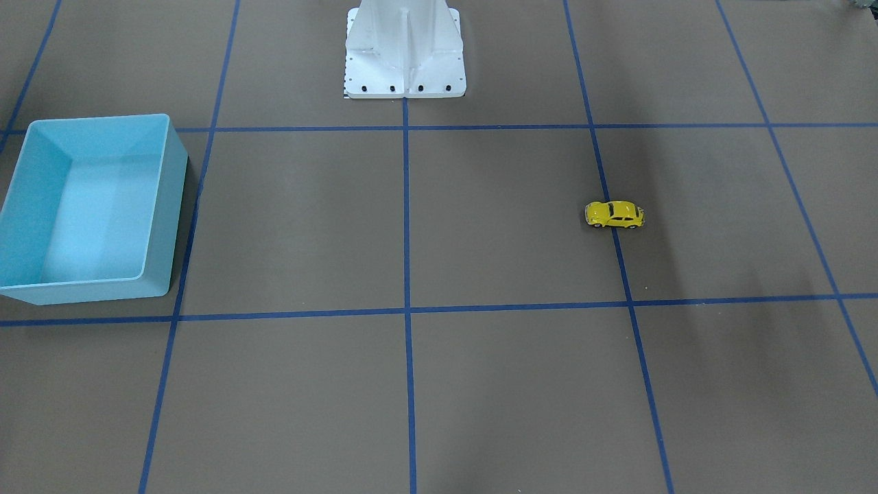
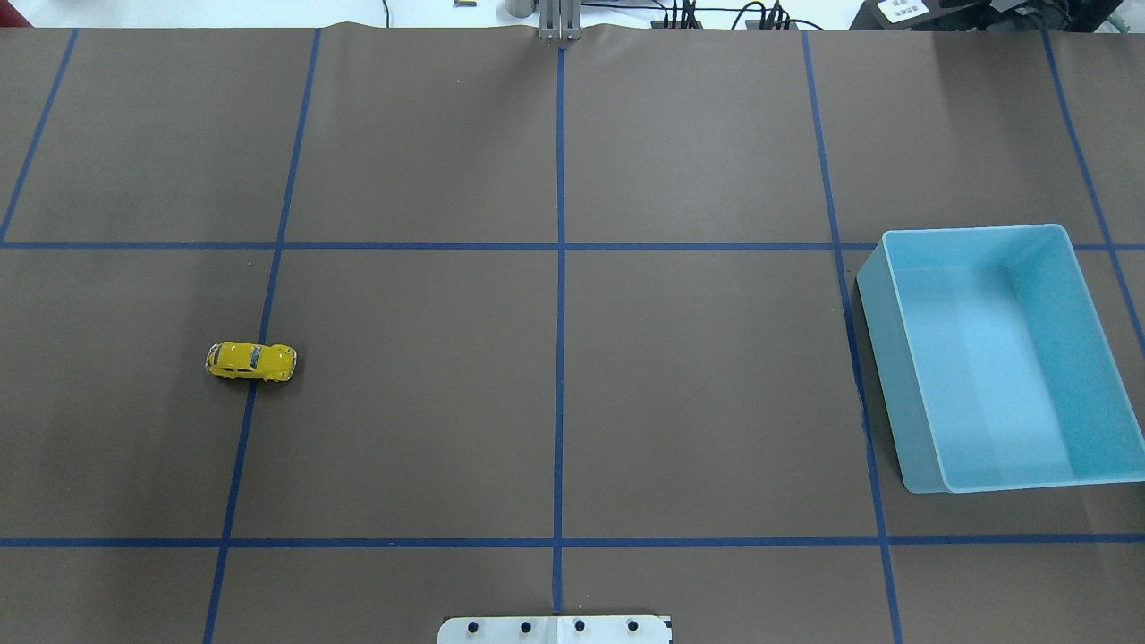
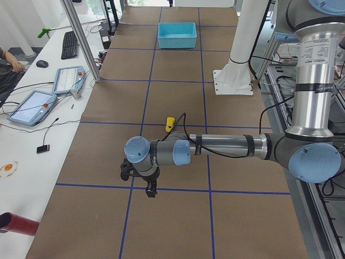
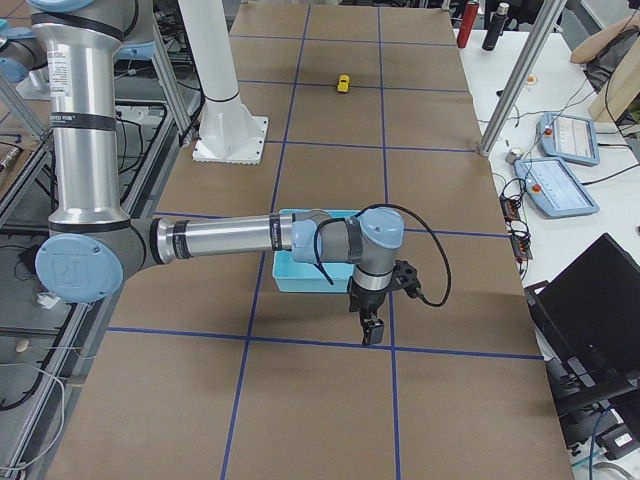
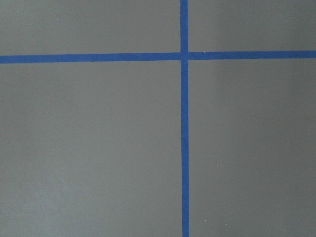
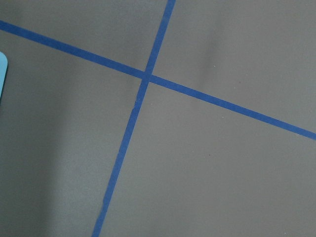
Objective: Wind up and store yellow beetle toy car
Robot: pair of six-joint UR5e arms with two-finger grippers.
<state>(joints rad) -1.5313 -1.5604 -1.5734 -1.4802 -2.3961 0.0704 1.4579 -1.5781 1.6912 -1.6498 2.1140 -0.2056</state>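
The yellow beetle toy car [image 2: 251,361] stands on its wheels on the brown mat, on a blue tape line on my left side. It also shows in the front view [image 1: 614,215], the left view [image 3: 170,123] and far off in the right view [image 4: 343,83]. The light blue bin [image 2: 881,358] stands empty on my right side [image 1: 175,206]. My left gripper [image 3: 150,190] hangs above the mat, apart from the car, toward the table's left end. My right gripper [image 4: 372,330] hangs just beyond the bin [image 4: 296,280]. I cannot tell whether either is open or shut.
The white robot base [image 1: 405,51] stands mid-table at my edge. Blue tape lines grid the mat. Both wrist views show only mat and tape, with a bin corner [image 6: 2,69] at the right wrist view's left edge. Operators' desks with pendants [image 3: 33,106] lie beyond the far edge.
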